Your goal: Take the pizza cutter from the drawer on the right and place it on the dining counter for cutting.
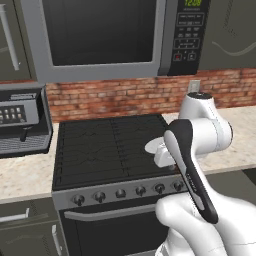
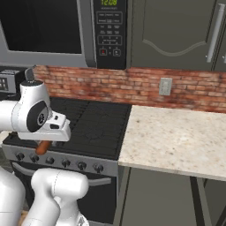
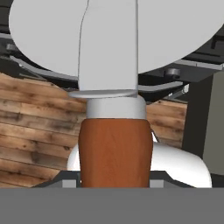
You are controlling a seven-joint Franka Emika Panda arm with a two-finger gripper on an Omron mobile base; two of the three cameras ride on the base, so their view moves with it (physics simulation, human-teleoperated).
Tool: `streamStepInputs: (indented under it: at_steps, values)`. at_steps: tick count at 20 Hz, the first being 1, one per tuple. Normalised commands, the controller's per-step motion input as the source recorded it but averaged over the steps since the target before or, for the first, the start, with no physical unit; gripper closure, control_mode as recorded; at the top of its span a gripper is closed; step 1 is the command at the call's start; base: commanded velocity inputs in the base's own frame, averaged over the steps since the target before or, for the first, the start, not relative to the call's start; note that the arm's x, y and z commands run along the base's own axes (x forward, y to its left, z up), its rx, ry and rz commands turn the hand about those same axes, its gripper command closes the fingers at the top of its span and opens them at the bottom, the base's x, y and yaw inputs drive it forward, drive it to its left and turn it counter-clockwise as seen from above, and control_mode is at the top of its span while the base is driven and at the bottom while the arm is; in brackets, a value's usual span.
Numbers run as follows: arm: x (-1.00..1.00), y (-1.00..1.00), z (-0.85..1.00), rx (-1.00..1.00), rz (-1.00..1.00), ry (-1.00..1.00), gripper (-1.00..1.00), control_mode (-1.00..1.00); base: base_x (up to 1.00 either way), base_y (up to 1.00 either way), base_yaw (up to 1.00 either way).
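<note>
A red brick wall is seen behind a black stove, with a microwave mounted above and a pale speckled worktop alongside. The gripper is held in front of the stove's knob row. The pizza cutter is carried in it, its reddish-brown handle pinched between the fingers and its silvery wheel pointed away over a wooden floor.

Worktop along brick wall: coffee machine sits on its left stretch, stove set mid-run. Worktop butts stove's right edge.
</note>
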Motion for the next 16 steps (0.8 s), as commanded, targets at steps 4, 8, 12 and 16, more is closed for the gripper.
streamStepInputs:
  at_steps: [4, 8, 12, 16]
  values:
    - [0.0, 0.0, 0.0, 0.0, 0.0, 0.0, 1.0, 1.0, 0.0, 0.29, 0.03]
    - [0.0, 0.0, 0.0, 0.0, 0.0, 0.0, 1.0, 1.0, -0.01, 0.94, 0.23]
    - [0.0, 0.0, 0.0, 0.0, 0.0, 0.0, 1.0, 1.0, 0.0, 1.0, 0.52]
    - [0.0, 0.0, 0.0, 0.0, 0.0, 0.0, 1.0, 1.0, -0.04, 0.54, 0.87]
